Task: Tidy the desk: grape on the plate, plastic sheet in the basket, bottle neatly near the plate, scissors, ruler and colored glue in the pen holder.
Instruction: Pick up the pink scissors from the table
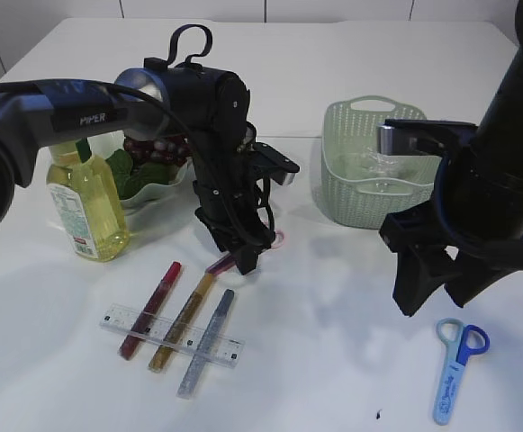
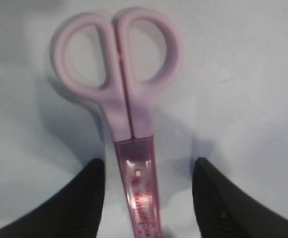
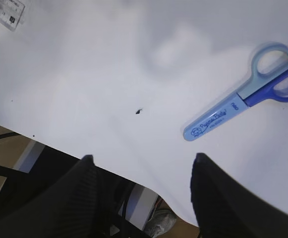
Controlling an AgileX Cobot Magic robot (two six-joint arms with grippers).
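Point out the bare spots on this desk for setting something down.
Bare: the front middle between the ruler and blue scissors, and the far strip behind the basket. Crowded: the left side, with bottle, plate, glue sticks and pink scissors.

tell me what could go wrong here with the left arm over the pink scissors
1. The left pincer is open and straddles the pink scissors at the sheathed blade; a grip on that slim, smooth part may slip or let them pivot.
2. The glue sticks and ruler lie close beside it, so a low approach may knock them.
3. No pen holder shows in any view, so the drop-off spot is uncertain.
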